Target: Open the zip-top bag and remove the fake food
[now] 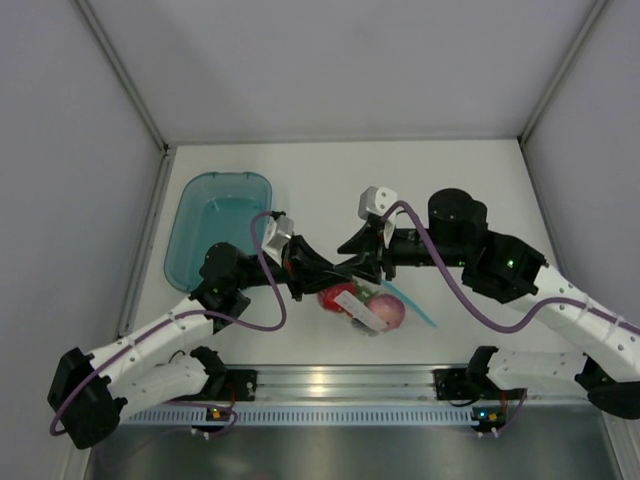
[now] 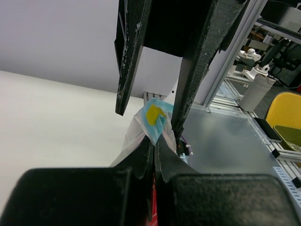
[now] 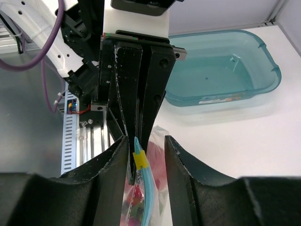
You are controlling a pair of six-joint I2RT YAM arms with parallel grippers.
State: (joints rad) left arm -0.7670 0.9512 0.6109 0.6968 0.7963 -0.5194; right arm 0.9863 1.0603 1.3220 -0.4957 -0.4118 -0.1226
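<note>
The zip-top bag (image 1: 366,308) hangs just above the table at front centre, with fake food inside: a red piece (image 1: 338,296) and a pink piece (image 1: 388,314). My left gripper (image 1: 340,270) is shut on the bag's top edge. In the left wrist view its fingertips (image 2: 155,141) pinch the light blue zip strip with a yellow tab (image 2: 154,116). My right gripper (image 1: 368,264) is open. In the right wrist view its fingers (image 3: 146,141) straddle the zip strip and yellow tab (image 3: 140,161) without touching them. Red and coloured toy pieces (image 3: 136,197) show through the plastic below.
A translucent teal tub (image 1: 222,177) stands at the back left of the table and holds nothing; it also shows in the right wrist view (image 3: 263,52). An aluminium rail (image 1: 340,380) with the arm bases runs along the near edge. White enclosure walls stand on three sides.
</note>
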